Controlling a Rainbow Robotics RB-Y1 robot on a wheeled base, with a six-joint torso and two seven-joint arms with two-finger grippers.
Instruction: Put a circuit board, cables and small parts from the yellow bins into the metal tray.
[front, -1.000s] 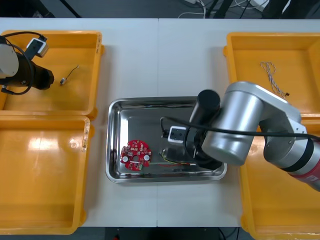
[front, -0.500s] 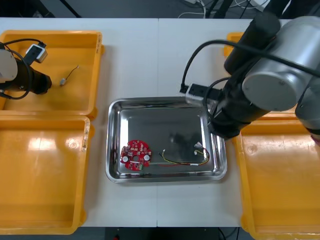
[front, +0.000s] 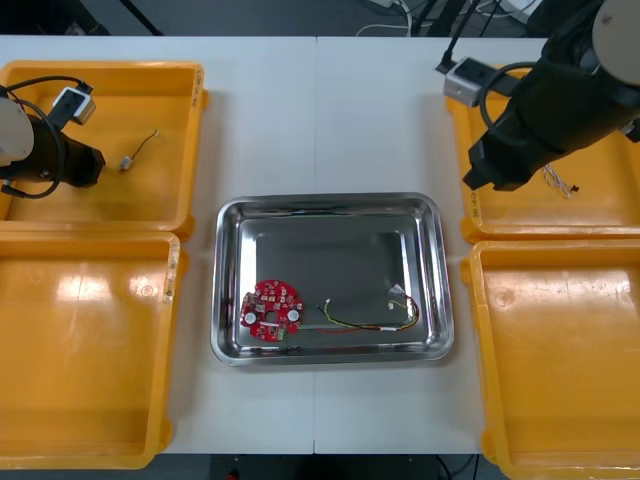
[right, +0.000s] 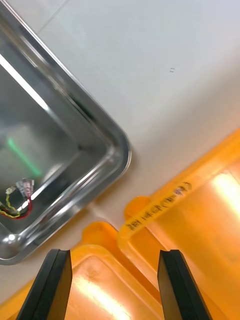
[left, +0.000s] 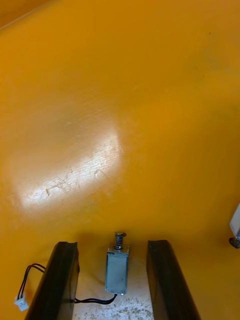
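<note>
The round red circuit board (front: 272, 310) lies in the near-left part of the metal tray (front: 330, 203), with a red and yellow cable (front: 372, 320) beside it toward the tray's near-right corner. Just off the tray's far-right corner the right gripper (right: 114, 252) hangs with its jaws wide apart and nothing between them, above where the far-right yellow bin (right: 200, 215) meets the near-right yellow bin (right: 100, 285). Well left of the tray, in the far-left yellow bin (front: 160, 95), the left gripper (left: 111, 247) has its jaws open on either side of a small metal part (left: 116, 270), which touches neither finger and has a thin black cable (front: 144, 145) attached.
</note>
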